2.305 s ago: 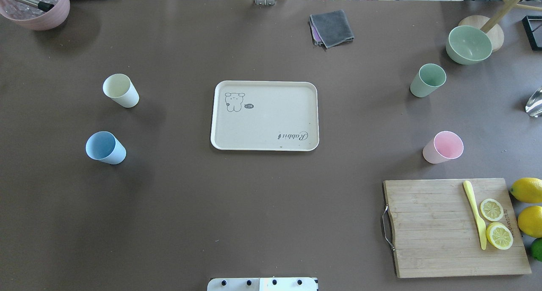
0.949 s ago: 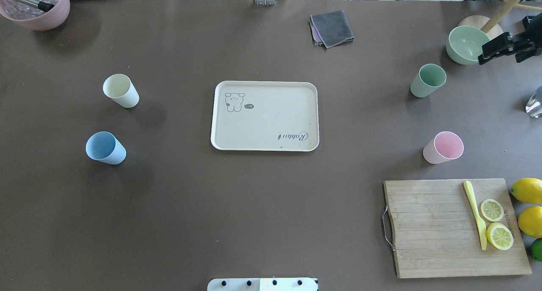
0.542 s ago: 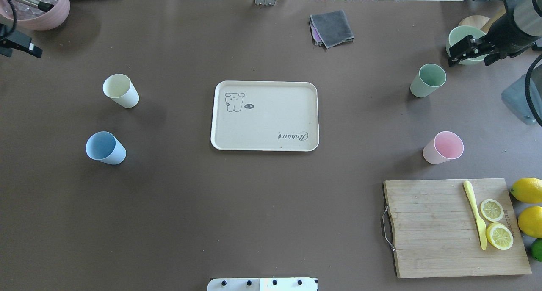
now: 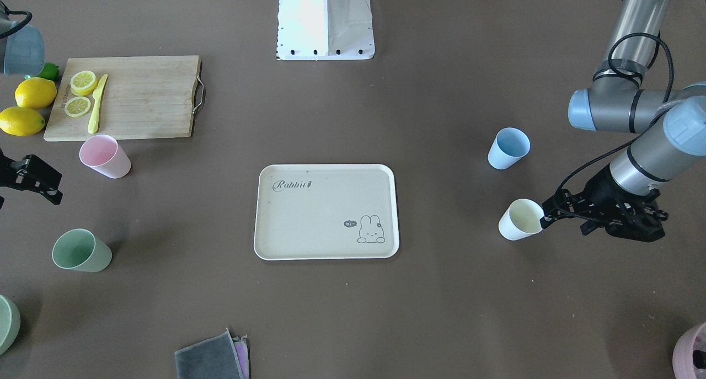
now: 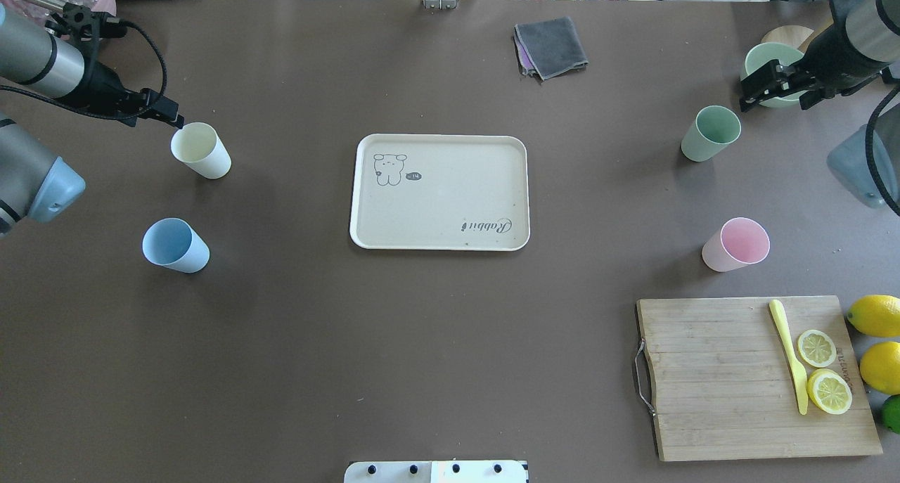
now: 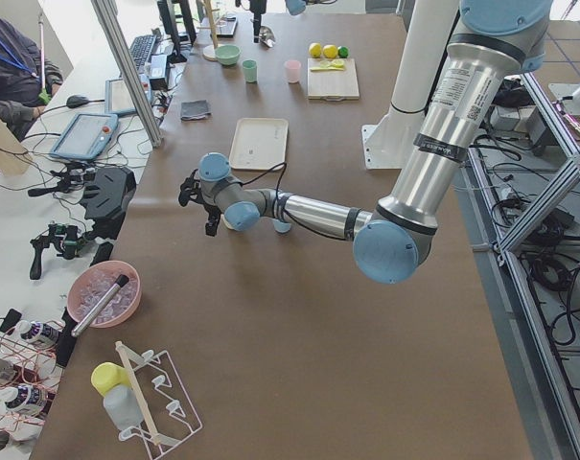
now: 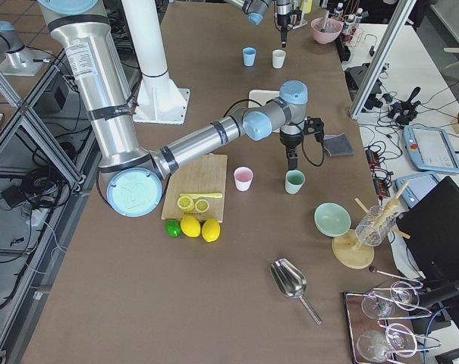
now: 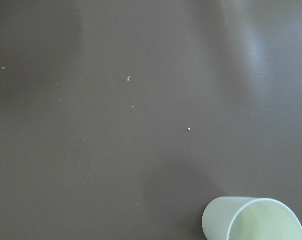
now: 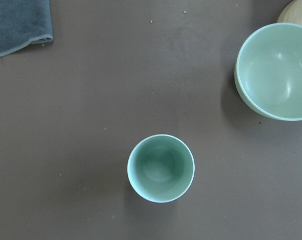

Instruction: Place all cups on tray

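Tray flat at centre of table; all four cups upright on table, well apart from tray. Cream cup and blue cup toward left edge; sage green cup and pink cup toward right edge. Left gripper just beside cream cup rim. Right gripper between green cup and green bowl. Jaw opening of either: wide open.

The brown table carries a tray at its middle. A cream cup and blue cup stand off one side, a green cup and pink cup off the other. A cutting board, lemons and grey cloth sit nearer its edges.
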Action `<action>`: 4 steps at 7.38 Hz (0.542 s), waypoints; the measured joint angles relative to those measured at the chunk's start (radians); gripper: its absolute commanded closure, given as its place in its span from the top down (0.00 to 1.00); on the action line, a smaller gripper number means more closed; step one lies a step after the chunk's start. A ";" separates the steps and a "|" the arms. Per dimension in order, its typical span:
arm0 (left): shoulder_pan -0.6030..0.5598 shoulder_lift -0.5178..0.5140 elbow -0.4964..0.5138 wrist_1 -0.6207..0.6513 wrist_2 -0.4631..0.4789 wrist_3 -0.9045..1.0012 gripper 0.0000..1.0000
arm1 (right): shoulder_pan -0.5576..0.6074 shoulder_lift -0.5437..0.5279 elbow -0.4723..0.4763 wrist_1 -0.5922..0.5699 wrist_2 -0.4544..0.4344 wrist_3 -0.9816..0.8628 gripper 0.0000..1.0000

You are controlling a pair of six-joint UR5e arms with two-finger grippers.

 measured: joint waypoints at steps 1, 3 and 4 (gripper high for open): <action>0.012 -0.003 0.003 -0.005 0.008 -0.006 0.76 | -0.001 0.000 0.001 0.000 -0.002 0.000 1.00; 0.031 0.000 0.002 -0.013 0.012 -0.007 0.30 | -0.001 0.000 0.000 0.000 -0.003 0.000 1.00; 0.040 0.002 0.001 -0.016 0.014 -0.004 0.25 | -0.001 0.000 -0.001 0.000 -0.003 0.000 1.00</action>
